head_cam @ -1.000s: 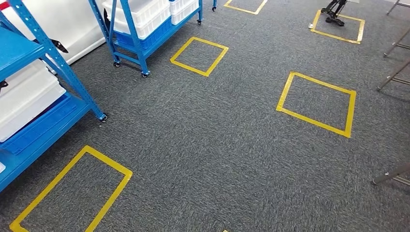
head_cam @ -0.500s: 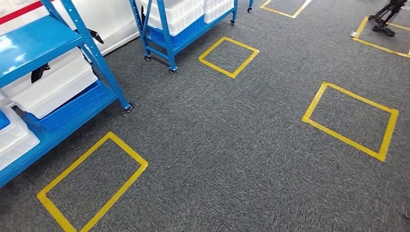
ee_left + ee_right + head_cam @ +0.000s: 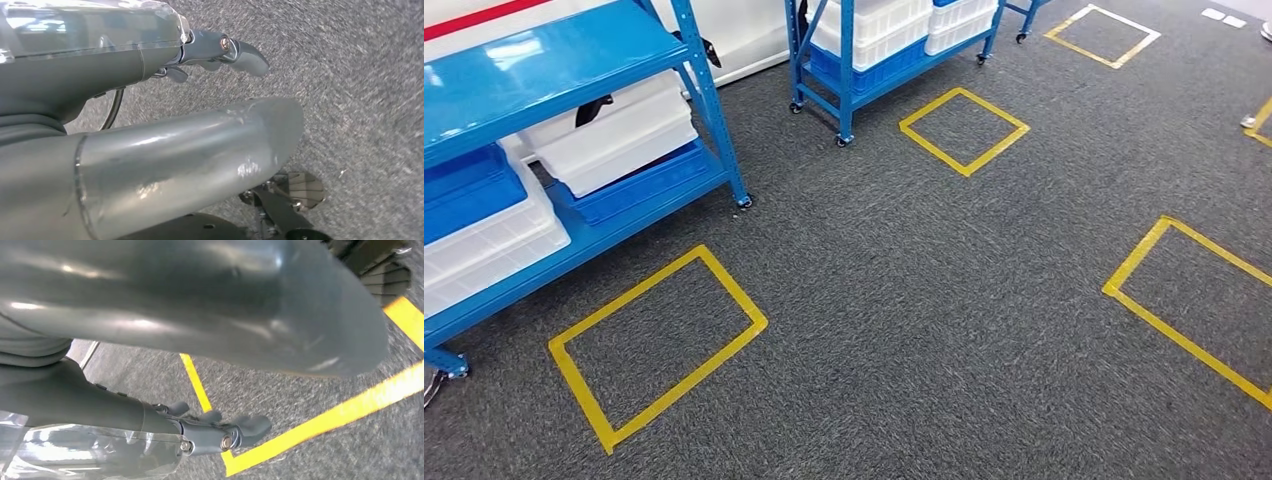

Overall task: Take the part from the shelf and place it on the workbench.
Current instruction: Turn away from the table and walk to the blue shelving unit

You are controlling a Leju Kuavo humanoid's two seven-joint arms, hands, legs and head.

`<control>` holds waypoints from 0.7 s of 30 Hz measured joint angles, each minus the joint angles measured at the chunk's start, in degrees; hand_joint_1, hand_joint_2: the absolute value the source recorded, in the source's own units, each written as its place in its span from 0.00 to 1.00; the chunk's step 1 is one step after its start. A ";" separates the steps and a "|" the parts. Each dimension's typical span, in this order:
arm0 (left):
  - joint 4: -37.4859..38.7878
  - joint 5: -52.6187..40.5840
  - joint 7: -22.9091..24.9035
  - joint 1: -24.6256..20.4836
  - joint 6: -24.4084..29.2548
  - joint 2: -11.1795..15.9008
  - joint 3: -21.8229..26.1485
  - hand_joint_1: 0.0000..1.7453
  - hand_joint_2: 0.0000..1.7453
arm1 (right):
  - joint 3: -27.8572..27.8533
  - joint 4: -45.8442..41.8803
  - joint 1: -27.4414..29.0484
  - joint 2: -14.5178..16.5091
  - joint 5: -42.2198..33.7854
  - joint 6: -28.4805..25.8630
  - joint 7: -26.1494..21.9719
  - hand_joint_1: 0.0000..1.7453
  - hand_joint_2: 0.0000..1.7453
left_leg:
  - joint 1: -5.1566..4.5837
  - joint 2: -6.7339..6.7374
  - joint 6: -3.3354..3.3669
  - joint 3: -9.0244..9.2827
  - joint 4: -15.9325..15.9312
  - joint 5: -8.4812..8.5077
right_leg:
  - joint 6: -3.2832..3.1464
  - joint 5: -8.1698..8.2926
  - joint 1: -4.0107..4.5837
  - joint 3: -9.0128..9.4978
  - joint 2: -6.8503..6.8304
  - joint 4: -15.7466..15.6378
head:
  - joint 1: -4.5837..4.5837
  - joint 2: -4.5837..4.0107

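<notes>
Facing the shelf across carpet, we have fetched nothing yet. Which bin holds the part, we cannot tell. Our left hand and right hand hang empty, fingers loosely spread.

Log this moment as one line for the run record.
phase: approaching blue shelf | left hand: empty | right hand: empty | white bins on shelf | part: not picked

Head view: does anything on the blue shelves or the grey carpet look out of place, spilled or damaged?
Only slightly. Some white plastic bins sit tilted on a blue bin on the near blue metal shelf, and the yellow tape rectangle lies flat on the grey carpet, with no spill or damage visible.
</notes>
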 joint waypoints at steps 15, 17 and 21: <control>-0.01 1.57 0.39 -0.10 -0.92 -0.10 0.84 0.00 0.00 | -0.42 -0.08 0.41 0.07 0.31 0.23 0.53 0.00 0.00 | 0.30 -0.59 -3.43 -5.55 10.77 -5.94 | -2.29 8.33 -0.57 4.51 0.16 -12.99 | -0.65 0.00; -0.01 1.85 0.29 -0.18 -1.20 -0.10 1.02 0.00 0.00 | -0.45 -0.08 0.50 0.07 0.34 0.33 0.52 0.00 0.00 | 0.54 0.42 -3.77 -8.89 17.35 -8.26 | -2.43 8.15 -0.36 4.55 -1.61 -12.96 | -0.71 0.00; -0.02 1.99 0.24 -0.02 -1.68 -0.09 1.38 0.00 0.00 | -0.46 -0.08 0.30 0.17 0.45 0.54 0.52 0.00 0.00 | 0.45 2.90 -3.30 -4.29 8.35 -2.53 | -2.09 7.60 -0.21 5.32 -4.53 -12.95 | -0.73 0.00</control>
